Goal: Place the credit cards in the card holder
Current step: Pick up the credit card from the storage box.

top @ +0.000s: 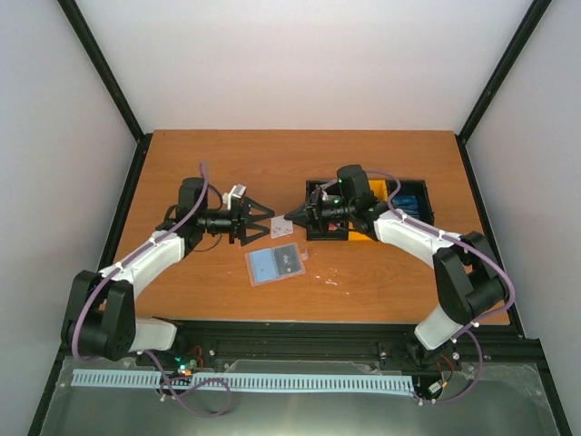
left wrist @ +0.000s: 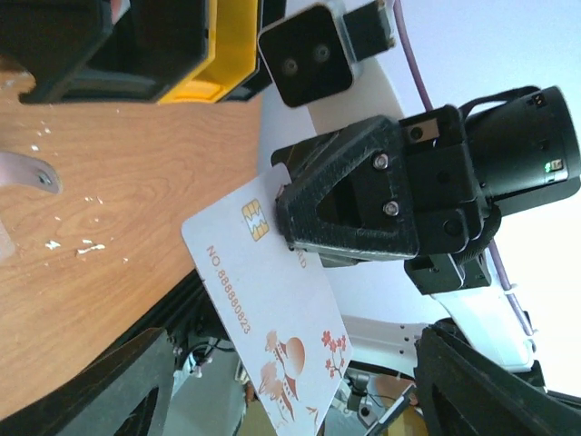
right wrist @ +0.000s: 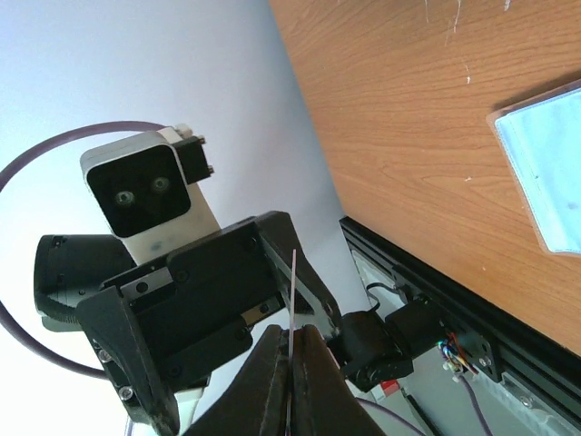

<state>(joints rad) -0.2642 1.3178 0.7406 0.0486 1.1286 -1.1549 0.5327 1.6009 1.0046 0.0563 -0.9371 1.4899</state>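
**Held item.** We find one white credit card (left wrist: 263,309) off the bench, clamped at its chip end by the right pincer (left wrist: 289,222). That pincer's jaws are closed flat on the card's two faces. In the right wrist view the card shows only as a thin edge rising from between those jaws.

**Axis and approach.** The card's long axis runs crosswise to the line between the pincers, toward the arm bases, with the free end bearing the red drawing in front. The two pincers face each other tip to tip. The left pincer's jaws are spread. In the left wrist view its fingers (left wrist: 127,386) stand either side of the card's free end, flanking its faces and touching neither. It grips nothing.

**Destination.** The card holder (top: 275,263) lies opened flat on the bench (top: 381,163), pale blue inside up. It sits just toward the arm bases from the gap between the pincers, about equally near both. A darker patch on its right half may be a card, but it is too small to tell.

**Stock.** Blue cards (top: 406,202) sit in the black and yellow bins (top: 340,232) beneath the right arm, well apart from the holder.

**Assessment.** We judge that a hand-over or re-grip is in hand. It turns on the free end lying between the left jaws. Closing as they now stand would pinch the card's edges rather than its faces, which risks bowing or a slip.
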